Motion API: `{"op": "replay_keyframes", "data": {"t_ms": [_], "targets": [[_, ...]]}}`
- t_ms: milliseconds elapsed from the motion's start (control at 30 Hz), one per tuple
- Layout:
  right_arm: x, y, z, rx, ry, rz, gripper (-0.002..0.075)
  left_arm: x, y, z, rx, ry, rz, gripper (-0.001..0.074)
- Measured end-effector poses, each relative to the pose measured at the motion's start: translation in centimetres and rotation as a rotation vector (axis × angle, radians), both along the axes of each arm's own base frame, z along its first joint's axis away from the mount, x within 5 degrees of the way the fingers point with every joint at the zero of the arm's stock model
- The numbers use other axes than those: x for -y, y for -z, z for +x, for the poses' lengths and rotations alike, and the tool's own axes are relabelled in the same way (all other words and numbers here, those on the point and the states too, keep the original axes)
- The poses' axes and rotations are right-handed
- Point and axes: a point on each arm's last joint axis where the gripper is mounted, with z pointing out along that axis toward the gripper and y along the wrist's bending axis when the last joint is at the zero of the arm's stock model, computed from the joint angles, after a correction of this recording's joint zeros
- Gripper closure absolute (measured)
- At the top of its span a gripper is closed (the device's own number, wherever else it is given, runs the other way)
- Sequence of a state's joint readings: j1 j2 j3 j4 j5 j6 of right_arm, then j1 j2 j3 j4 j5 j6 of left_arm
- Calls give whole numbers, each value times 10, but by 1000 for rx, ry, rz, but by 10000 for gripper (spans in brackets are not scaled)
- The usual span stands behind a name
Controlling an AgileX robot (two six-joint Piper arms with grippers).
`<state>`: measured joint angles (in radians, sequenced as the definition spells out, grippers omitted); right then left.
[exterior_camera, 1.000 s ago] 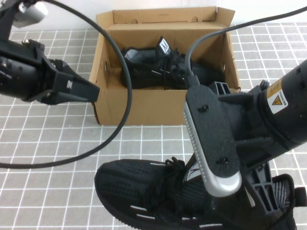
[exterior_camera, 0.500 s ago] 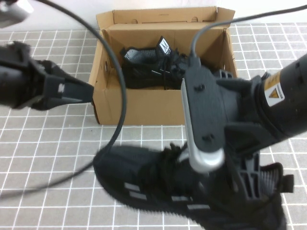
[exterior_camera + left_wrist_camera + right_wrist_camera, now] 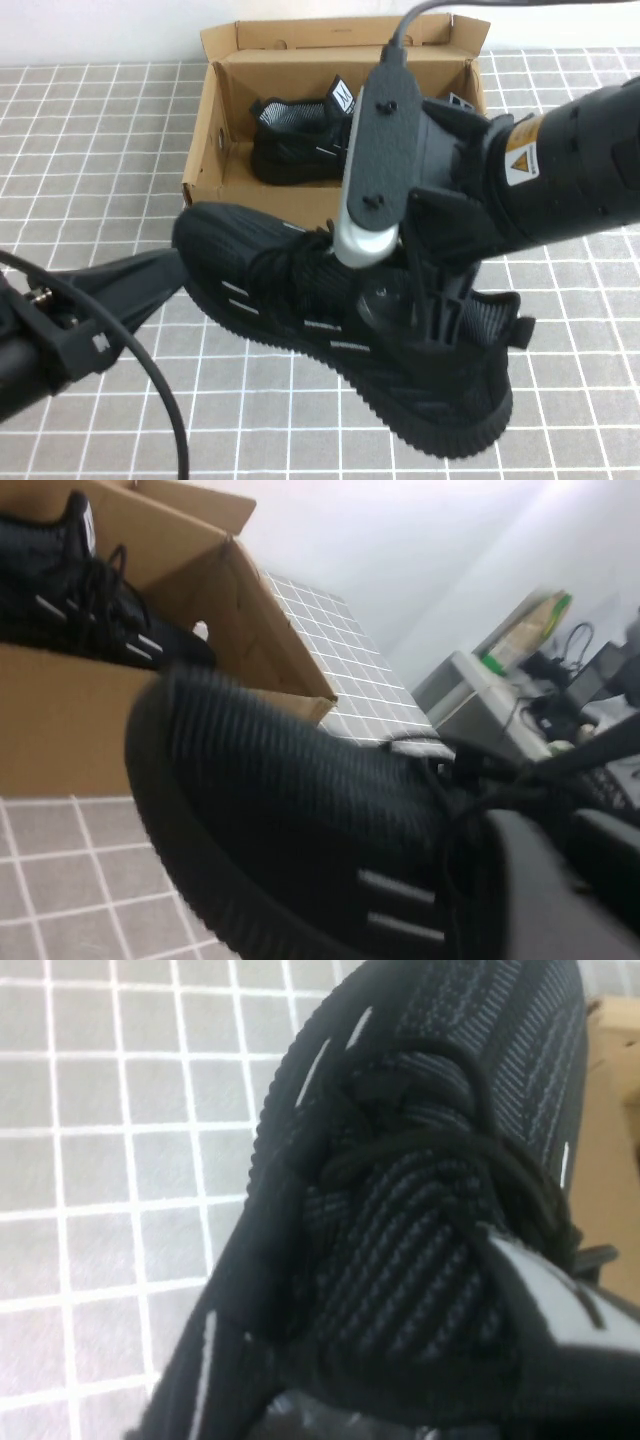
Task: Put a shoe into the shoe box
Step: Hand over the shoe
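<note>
My right gripper (image 3: 420, 300) is shut on the black knit shoe (image 3: 260, 270) at its collar and holds it lifted in front of the brown shoe box (image 3: 215, 150). The toe points left and overlaps the box's front wall. The shoe fills the right wrist view (image 3: 400, 1240) and shows in the left wrist view (image 3: 280, 820). The pair's other shoe (image 3: 295, 145) lies inside the box. My left gripper (image 3: 165, 270) is low at the left. Its fingers are together and empty, and their tip is close to the held shoe's toe.
The box's lid flap (image 3: 330, 32) stands open at the back. The grey tiled table (image 3: 90, 130) stretches left, right and in front of the box. My left arm's cable (image 3: 165, 400) loops over the near left. Clutter (image 3: 520, 680) stands beyond the table.
My right gripper has carried the lifted shoe left and toward the box. My left arm has swung from beside the box's left wall down to the near left.
</note>
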<state>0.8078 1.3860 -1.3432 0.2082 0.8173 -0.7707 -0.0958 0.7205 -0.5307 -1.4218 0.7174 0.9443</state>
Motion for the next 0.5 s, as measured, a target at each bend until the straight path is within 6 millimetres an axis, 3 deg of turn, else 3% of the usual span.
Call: {"op": "replay_keyframes", "data": {"t_ms": [67,300,367,500], "targets": [[-1,-3,2,-1,20,22,730,1,4,2,-10,-1,-25,603],[-3,-12,7,30,79,92,730,2,3,13,-65,-20,-148,171],[-3,-14,8,33,96,110,730,2,3,17,-89,-35,-190,115],[-4,-19,10,53,112,143,730,2,7,24,-144,-51,-228,83]]}}
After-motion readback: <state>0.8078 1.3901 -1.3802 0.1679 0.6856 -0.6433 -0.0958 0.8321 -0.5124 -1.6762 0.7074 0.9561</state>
